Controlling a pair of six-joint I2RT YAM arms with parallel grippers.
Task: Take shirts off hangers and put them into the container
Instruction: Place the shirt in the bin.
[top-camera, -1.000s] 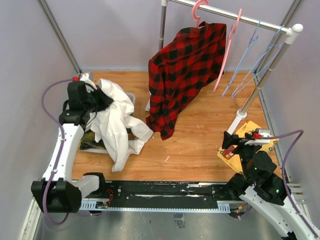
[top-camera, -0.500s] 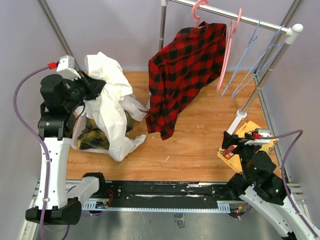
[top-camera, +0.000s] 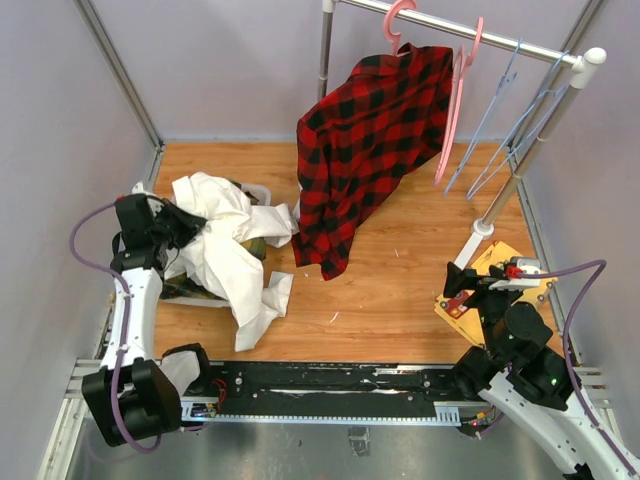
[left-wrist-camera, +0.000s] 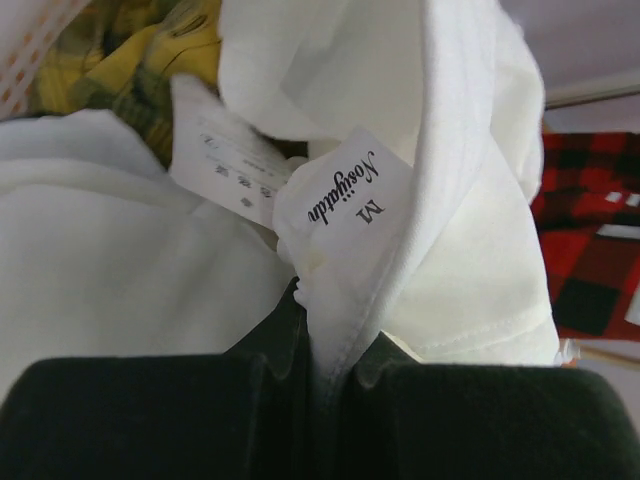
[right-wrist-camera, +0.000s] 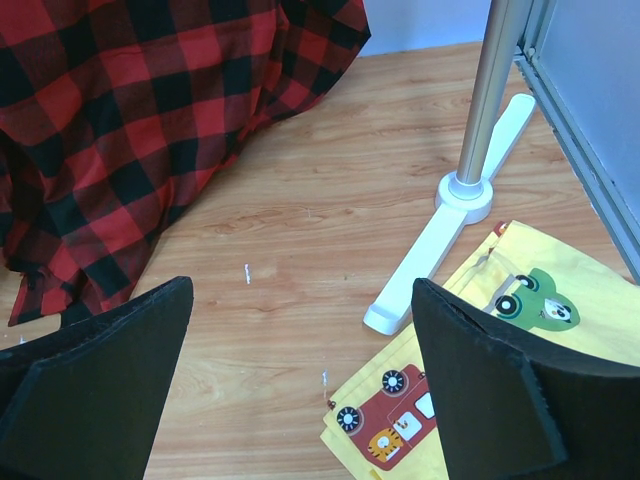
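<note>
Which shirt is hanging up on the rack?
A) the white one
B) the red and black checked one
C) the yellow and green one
B: the red and black checked shirt hangs from a pink hanger on the rail, while the white shirt is pinched in the left gripper low on the left.

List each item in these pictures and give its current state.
white shirt: draped over the basket, gripped
red plaid shirt: hanging on its hanger
yellow plaid shirt: in the basket
blue hangers: bare on the rail
left pincer: shut on the white shirt
right pincer: open, empty
</note>
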